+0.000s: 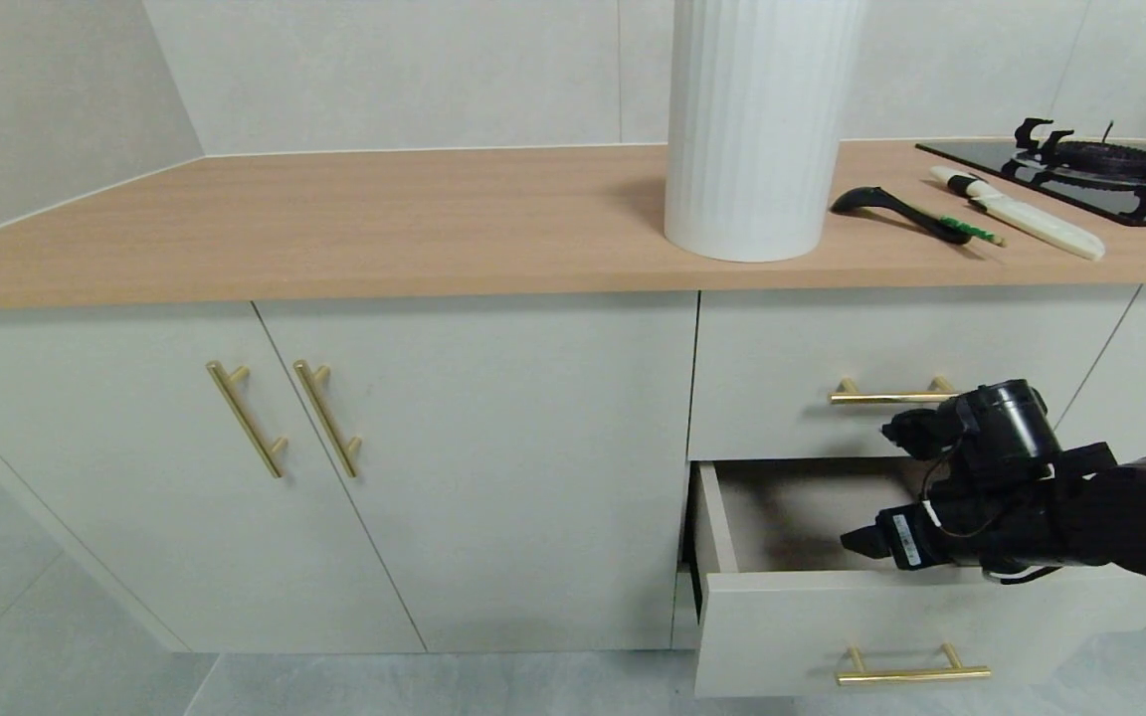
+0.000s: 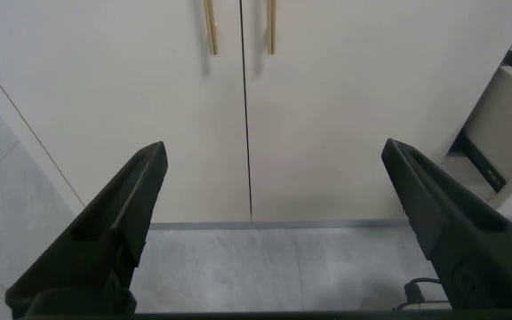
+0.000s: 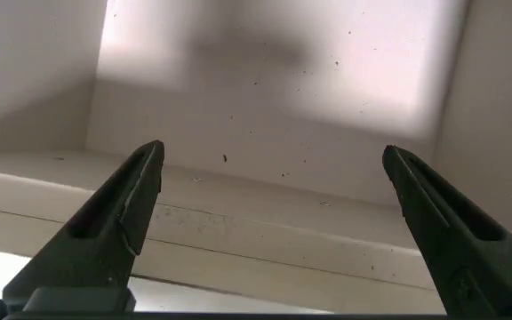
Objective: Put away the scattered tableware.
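Wood-grained tan noted on countertop; white, vertical ribbing on vase; black on ladle; cream on knife; gold on drawer handle.

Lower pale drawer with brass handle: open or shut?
Open: the pale lower drawer is pulled out, its inside showing; the right gripper points into it.

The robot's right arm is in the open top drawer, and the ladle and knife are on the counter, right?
No, the open drawer is the lower one; the head view shows the top drawer shut. The right gripper is in the lower one, and ladle and knife are on the counter.
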Controlling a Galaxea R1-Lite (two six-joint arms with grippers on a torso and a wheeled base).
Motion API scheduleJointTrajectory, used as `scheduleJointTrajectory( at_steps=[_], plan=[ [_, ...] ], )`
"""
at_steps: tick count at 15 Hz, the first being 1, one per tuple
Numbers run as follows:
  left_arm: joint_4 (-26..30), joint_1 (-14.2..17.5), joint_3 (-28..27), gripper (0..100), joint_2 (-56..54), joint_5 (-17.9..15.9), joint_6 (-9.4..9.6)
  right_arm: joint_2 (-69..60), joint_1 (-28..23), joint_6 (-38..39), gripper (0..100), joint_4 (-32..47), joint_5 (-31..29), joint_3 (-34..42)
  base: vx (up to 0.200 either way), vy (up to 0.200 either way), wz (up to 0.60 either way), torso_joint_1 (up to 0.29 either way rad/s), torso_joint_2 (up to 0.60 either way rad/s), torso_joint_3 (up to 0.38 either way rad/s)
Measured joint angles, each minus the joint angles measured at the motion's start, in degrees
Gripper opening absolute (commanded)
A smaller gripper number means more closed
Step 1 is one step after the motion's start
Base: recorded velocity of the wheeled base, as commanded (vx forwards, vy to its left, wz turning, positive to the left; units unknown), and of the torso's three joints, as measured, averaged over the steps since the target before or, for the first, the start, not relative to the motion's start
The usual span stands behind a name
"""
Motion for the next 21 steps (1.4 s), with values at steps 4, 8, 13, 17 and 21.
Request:
scheduleJointTrajectory(
  at_steps=[4,8,13,17,21],
  plan=[
    [0.00,0.00,0.00,100,0.02,0.00,0.00,-2.56,0.74,-4.07,100,10.78,0.94,-1.39,0.000,0.000,0.00,0.000,0.00,0.000],
    [0.00,0.02,0.00,100,0.02,0.00,0.00,-3.47,0.99,-5.39,100,15.81,1.07,-1.96,0.000,0.000,0.00,0.000,0.00,0.000],
    [0.00,0.00,0.00,100,0.02,0.02,0.00,-4.52,1.57,-7.41,100,28.18,2.01,-4.39,0.000,0.000,0.00,0.000,0.00,0.000],
    [0.00,0.02,0.00,100,0.02,0.02,0.00,-4.57,2.95,-9.00,100,38.41,2.12,-6.60,0.000,0.000,0.00,0.000,0.00,0.000],
    [0.00,0.00,0.00,100,0.02,0.00,0.00,-4.33,3.52,-9.05,100,38.55,2.06,-6.99,0.000,0.000,0.00,0.000,0.00,0.000]
  ],
)
